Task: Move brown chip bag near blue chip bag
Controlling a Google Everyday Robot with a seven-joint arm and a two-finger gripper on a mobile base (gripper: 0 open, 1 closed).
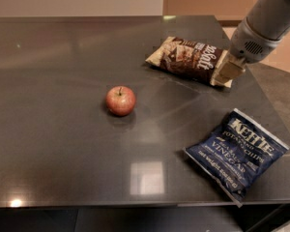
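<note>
The brown chip bag (pixel 191 57) lies flat on the dark table (pixel 63 168), towards the back right, with its cream ends pointing left and right. My gripper (pixel 230 71) comes in from the upper right and sits at the bag's right cream end, above it. The blue chip bag (pixel 236 152) with white "Kettle" and "Vinegar" lettering lies near the table's front right corner, well in front of the brown bag and apart from the gripper.
A red apple (pixel 120 100) stands near the middle of the table, left of both bags. The table's right edge runs close past both bags. The front edge lies just below the blue bag.
</note>
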